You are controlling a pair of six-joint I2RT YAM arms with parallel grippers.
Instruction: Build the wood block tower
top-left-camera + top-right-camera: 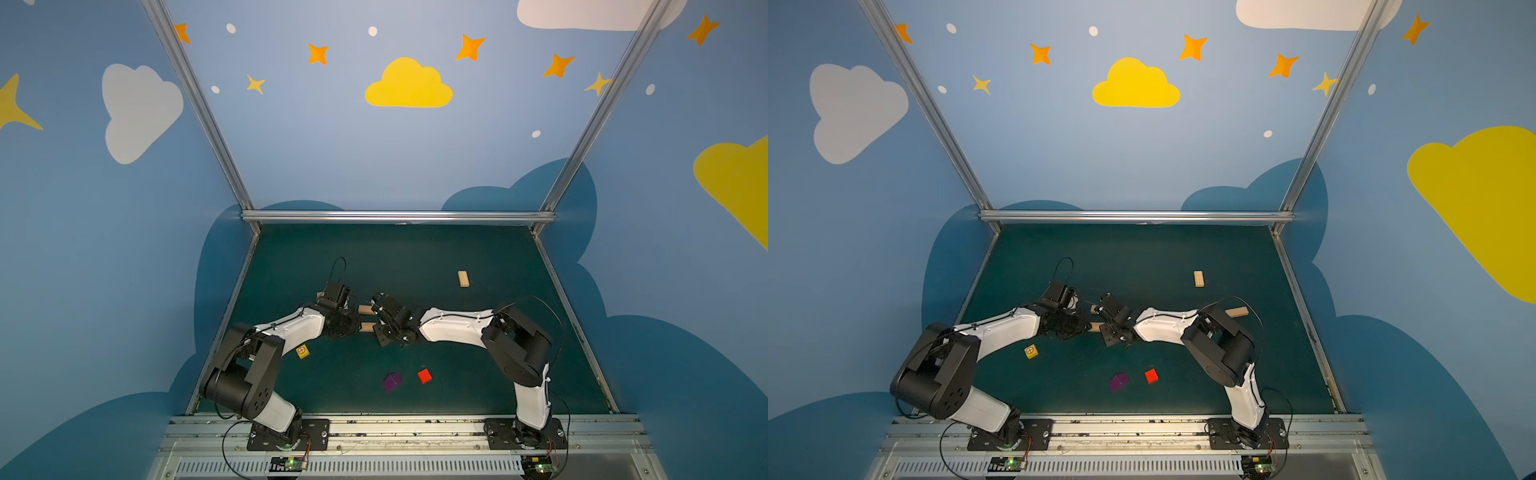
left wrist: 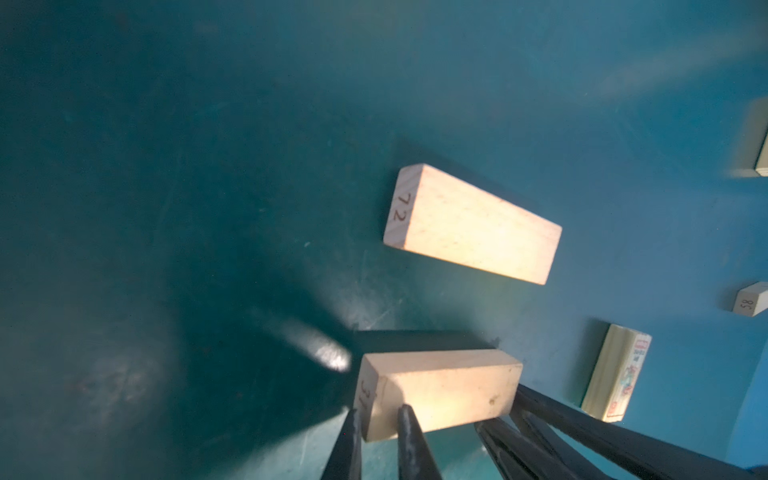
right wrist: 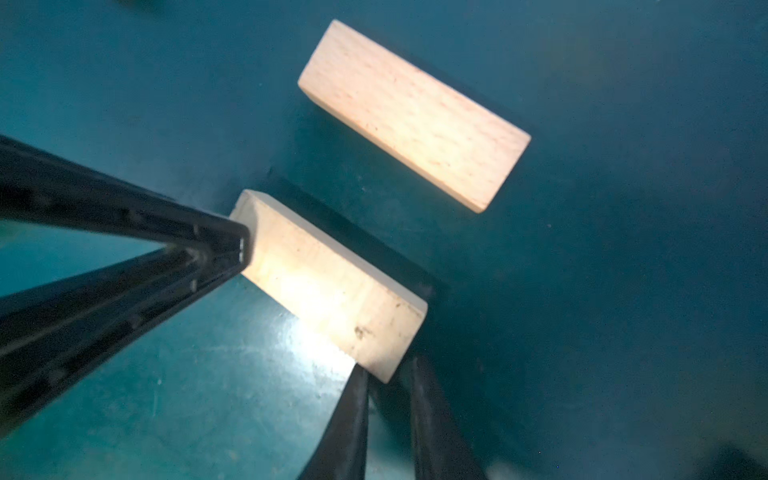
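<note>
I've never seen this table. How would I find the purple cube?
Start at the dark green table and look toward its near edge, around the middle. Two little cubes sit there, close but not touching. The purple cube is the left one; its neighbour, the red cube, is bright red.

Pale wood planks point(image 2: 469, 226) — smooth, faintly grained — lie on a scuffed, slightly glossy green mat point(image 2: 166, 166).

— Where could a gripper pass over the dark green mat point(image 1: 395, 249)?
— Across the whole upper band in both top views. Only a short pale tan wooden plank point(image 1: 463, 279) lies at upper right.
— And the centre?
— Blocked. The left gripper point(image 2: 379, 411) and right gripper point(image 3: 387, 368) meet there on one held tan plank point(image 1: 366, 327), with a second tan plank point(image 1: 365, 309) just above it.
</note>
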